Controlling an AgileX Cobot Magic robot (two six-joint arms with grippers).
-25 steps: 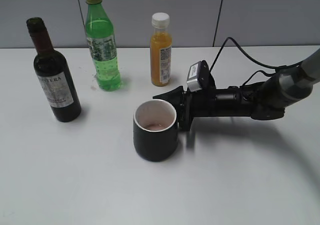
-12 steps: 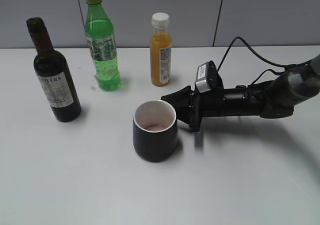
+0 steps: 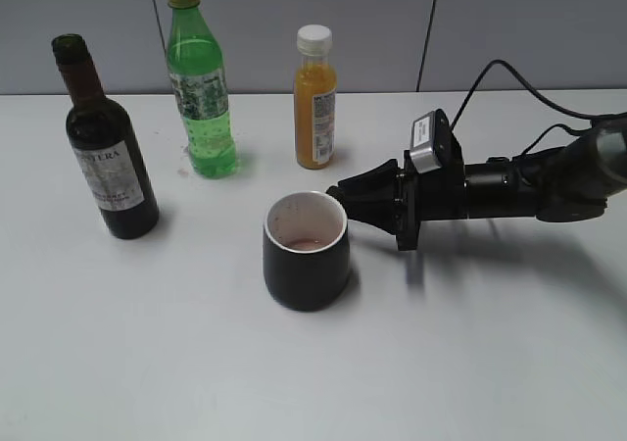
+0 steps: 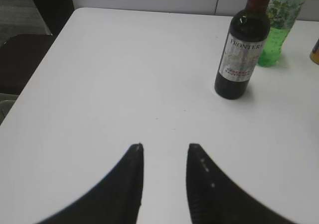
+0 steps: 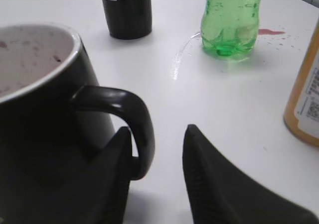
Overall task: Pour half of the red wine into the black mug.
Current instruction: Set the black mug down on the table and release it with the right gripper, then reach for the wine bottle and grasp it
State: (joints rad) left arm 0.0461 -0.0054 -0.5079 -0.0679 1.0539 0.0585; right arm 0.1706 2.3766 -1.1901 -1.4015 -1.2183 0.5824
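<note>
The dark green wine bottle (image 3: 110, 167) with a white-grey label stands uncapped at the table's left; it also shows in the left wrist view (image 4: 241, 59) and the right wrist view (image 5: 127, 10). The black mug (image 3: 306, 255) stands mid-table with a little reddish liquid at the bottom of its white interior. In the right wrist view the mug (image 5: 40, 99) fills the left, its loop handle just in front of my right gripper (image 5: 162, 129). That gripper (image 3: 343, 201) is open, lying low just right of the mug. My left gripper (image 4: 165, 147) is open and empty over bare table.
A bright green soda bottle (image 3: 201, 98) and an orange juice bottle (image 3: 315, 103) stand at the back. A small red spill (image 5: 271, 32) lies beside the soda bottle. The table's left edge (image 4: 35, 79) is close to the left gripper. The right arm's cable loops above the table's right side.
My right gripper has drawn back to the right, away from the mug. The mug and the bottles have stayed in place.
</note>
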